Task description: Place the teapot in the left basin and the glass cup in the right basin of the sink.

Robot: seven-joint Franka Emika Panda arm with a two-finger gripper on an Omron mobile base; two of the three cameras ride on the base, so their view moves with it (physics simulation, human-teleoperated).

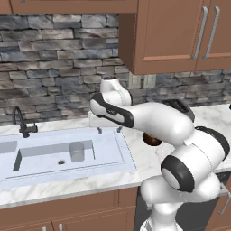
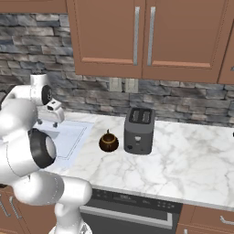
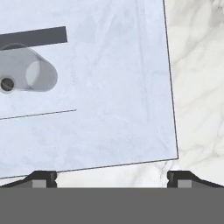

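Gripper: the gripper hangs over the rear right corner of the sink, fingers pointing down, jaws spread wide with nothing between them; in the hand view the gripper shows its two dark tips far apart over the sink's edge
Glass cup: the glass cup stands upright inside the right basin, just right of the drain hole; seen from above in the hand view, the glass cup sits beside the drain hole
Teapot: the teapot rests on the marble counter, between the sink and the toaster, near the toaster's left side and apart from it; in the left base view the teapot is mostly hidden behind the arm
Left basin: only a sliver of the left basin shows at the picture's left edge; contents cannot be told
Faucet: the dark faucet stands at the back of the sink, left of the right basin
Arm: reaches forward and left over the counter, well apart from the teapot at the hand end
Surroundings: stone backsplash behind; wooden cabinets above
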